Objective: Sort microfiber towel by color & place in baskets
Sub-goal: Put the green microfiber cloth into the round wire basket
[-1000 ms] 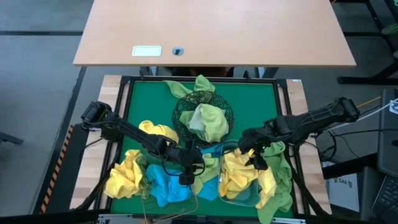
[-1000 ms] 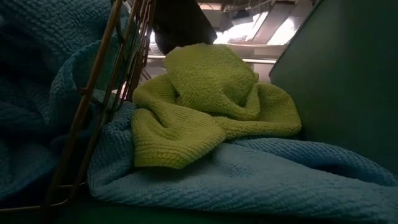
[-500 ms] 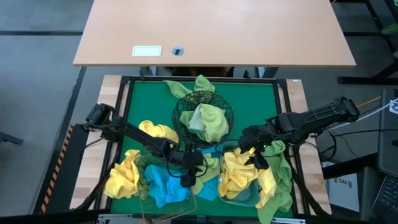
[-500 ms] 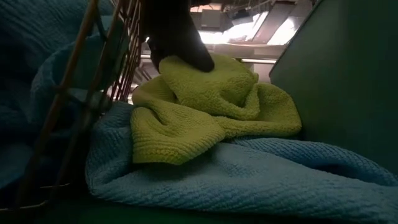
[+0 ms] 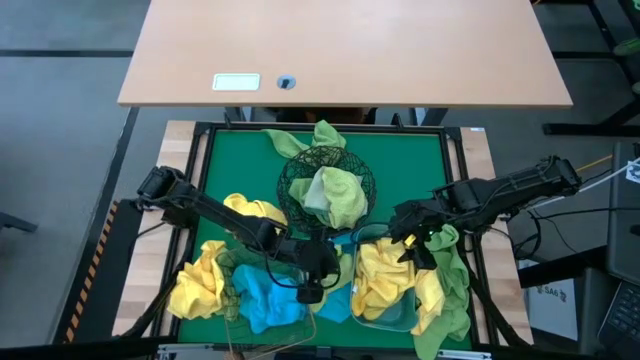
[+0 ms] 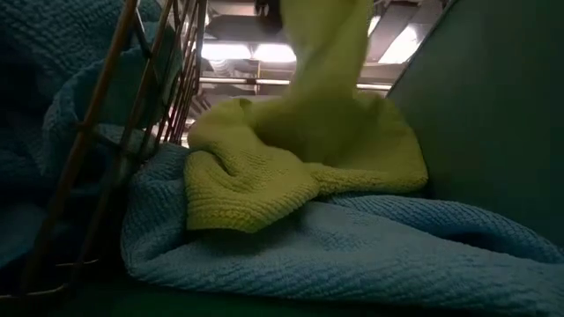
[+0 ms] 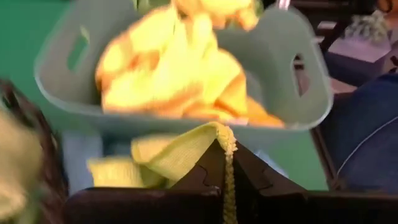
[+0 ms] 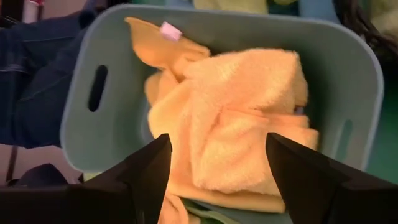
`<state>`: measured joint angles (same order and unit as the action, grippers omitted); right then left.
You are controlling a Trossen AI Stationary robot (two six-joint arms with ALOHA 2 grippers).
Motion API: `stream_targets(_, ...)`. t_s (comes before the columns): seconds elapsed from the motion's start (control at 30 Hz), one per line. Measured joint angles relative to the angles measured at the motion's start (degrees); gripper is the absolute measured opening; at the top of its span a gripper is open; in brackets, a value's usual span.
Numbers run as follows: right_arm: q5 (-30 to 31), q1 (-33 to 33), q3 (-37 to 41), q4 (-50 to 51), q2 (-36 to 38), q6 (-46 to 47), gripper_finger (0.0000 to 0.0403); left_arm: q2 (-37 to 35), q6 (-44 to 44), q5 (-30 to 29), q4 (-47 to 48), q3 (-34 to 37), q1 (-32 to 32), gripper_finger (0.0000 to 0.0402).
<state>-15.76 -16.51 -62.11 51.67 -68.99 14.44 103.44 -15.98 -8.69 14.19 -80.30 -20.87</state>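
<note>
A light green towel (image 6: pixel 291 167) lies on a sky blue towel (image 6: pixel 352 246) between the copper wire basket (image 5: pixel 233 305) and the bluish plastic tub (image 5: pixel 395 320). My left gripper (image 5: pixel 318 275) is shut on it. The copper basket holds blue towels (image 5: pixel 265 300), the tub yellow ones (image 8: pixel 236 124), and the black mesh bowl (image 5: pixel 290 175) green ones (image 5: pixel 335 195). My right gripper (image 8: pixel 217 180) hangs open above the tub's yellow towels, touching nothing. My left gripper pinches a raised fold of the green towel (image 7: pixel 225 140) between its two shut fingers, coming from above. A strip of the towel (image 6: pixel 322 62) is drawn upward below the fingers. Its lower part (image 6: pixel 247 194) still lies on the blue towel.
Loose yellow towels (image 5: pixel 205 280) lie at the near left and another (image 5: pixel 255 210) beside the bowl. Green towels lie at the near right (image 5: pixel 455 290) and behind the bowl (image 5: pixel 315 135). A wooden desk (image 5: pixel 345 50) stands beyond the table.
My left gripper came down on the green towel beside the copper basket, shut on its top and rose. The towel's upper part is pulled up into a strip, while its lower folds stay on the blue towel.
</note>
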Motion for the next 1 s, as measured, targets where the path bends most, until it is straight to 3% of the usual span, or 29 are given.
stream_targets(0.47, 6.32, 0.02, 0.02, 3.47, 0.04, -1.55, 0.0260, -0.06, 10.85, -5.70, 11.11, -23.29, 1.45, 0.0001)
stream_targets(1.0, 6.33, 0.04, 0.02, 3.95, 0.04, -1.55, 0.0260, -0.07, 25.13, -7.31, 16.04, -45.45, 6.96, 0.0000)
